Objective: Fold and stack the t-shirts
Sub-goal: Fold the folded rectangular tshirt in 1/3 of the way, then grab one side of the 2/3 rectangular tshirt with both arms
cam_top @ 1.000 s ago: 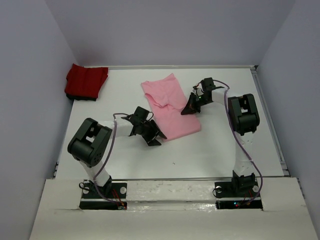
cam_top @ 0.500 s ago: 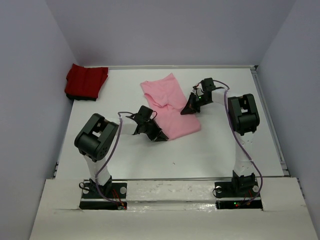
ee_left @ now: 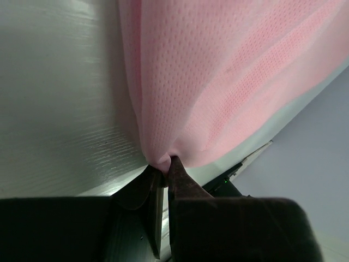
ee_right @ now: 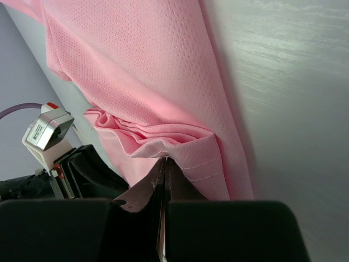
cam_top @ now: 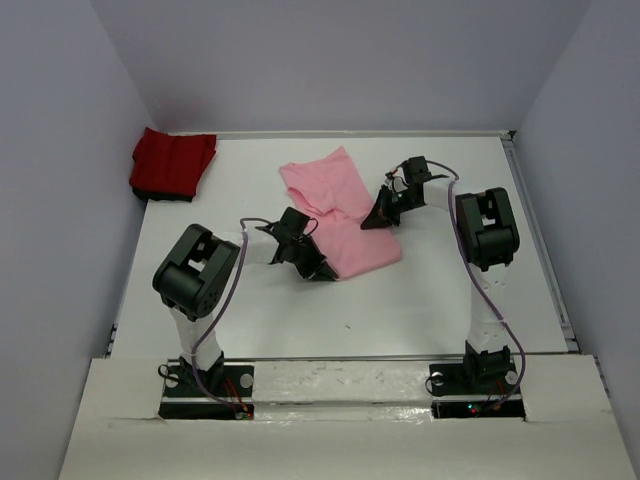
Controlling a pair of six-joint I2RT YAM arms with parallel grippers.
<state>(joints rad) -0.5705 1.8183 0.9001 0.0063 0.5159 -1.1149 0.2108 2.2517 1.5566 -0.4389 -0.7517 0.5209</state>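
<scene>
A light pink t-shirt (cam_top: pixel 350 240) lies partly folded in the middle of the white table. My left gripper (cam_top: pixel 322 270) sits at its near-left corner, and in the left wrist view the left gripper (ee_left: pixel 163 164) is shut on a pinch of the pink t-shirt (ee_left: pixel 229 82). My right gripper (cam_top: pixel 376 221) is at the shirt's right edge. In the right wrist view the right gripper (ee_right: pixel 165 160) is shut on a bunched, stitched hem of the pink t-shirt (ee_right: pixel 136 65). A deep red t-shirt (cam_top: pixel 173 163) lies folded in the far left corner, away from both grippers.
Grey walls close in the table (cam_top: pixel 430 300) on the left, back and right, with a raised rail (cam_top: pixel 545 250) along the right edge. The left arm's wrist (ee_right: pixel 48 131) shows beyond the cloth in the right wrist view.
My left gripper has moved right to the pink shirt's near-left corner and has closed on the cloth. The right gripper has kept its grip and place.
</scene>
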